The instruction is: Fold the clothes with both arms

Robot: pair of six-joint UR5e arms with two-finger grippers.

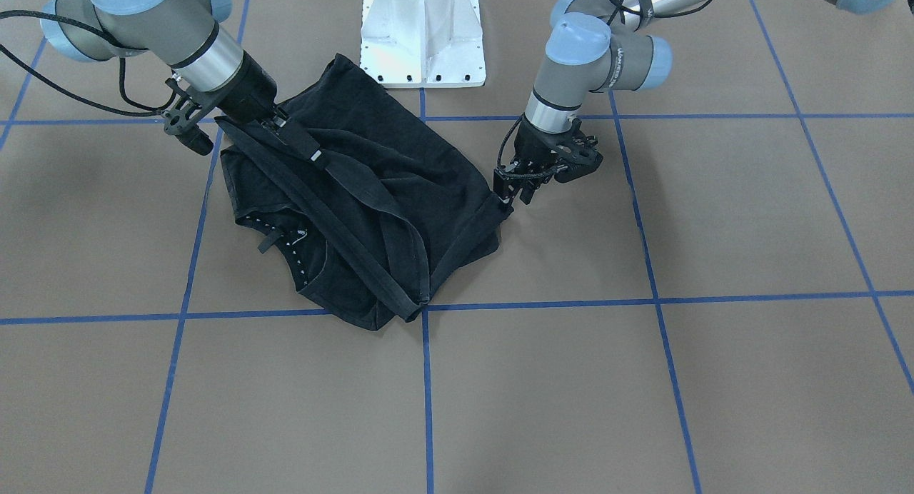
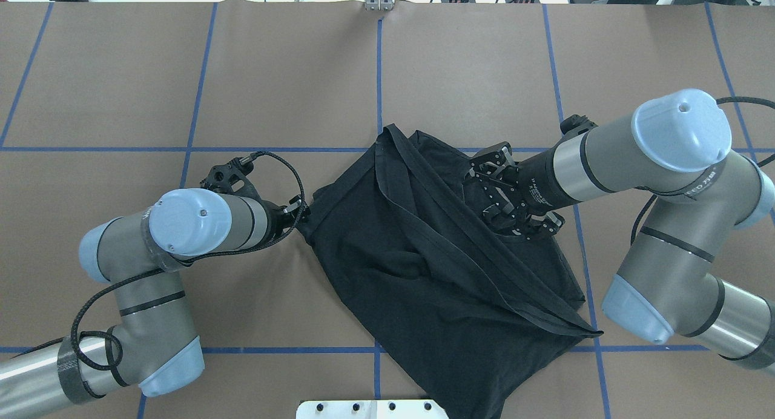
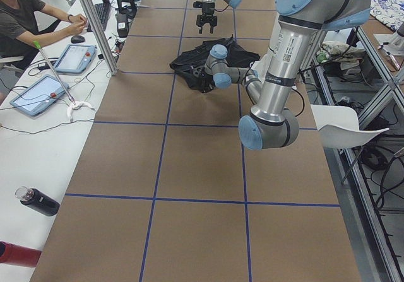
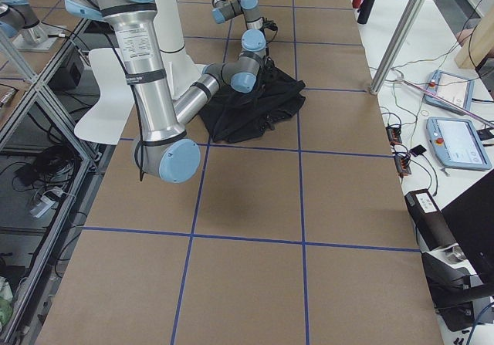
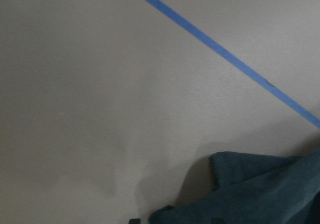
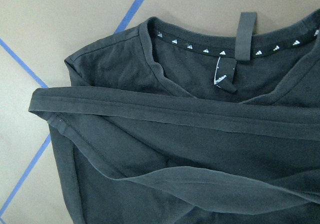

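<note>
Black T-shirt point(image 2: 436, 273) crumpled on the bench point(image 2: 181, 74).
Left end effector point(image 1: 515, 187) grasps its edge; right end effector point(image 1: 303, 145) hovers open over the cloth.

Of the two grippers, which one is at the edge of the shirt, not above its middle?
The left gripper: it meets the black T-shirt at its outer corner, with bare table around it. The right gripper is over the cloth, near the collar.

Only "UNIVERSAL ROBOTS" lettering shows partly on the left arm point(image 1: 614, 55); it is barely legible.
</note>
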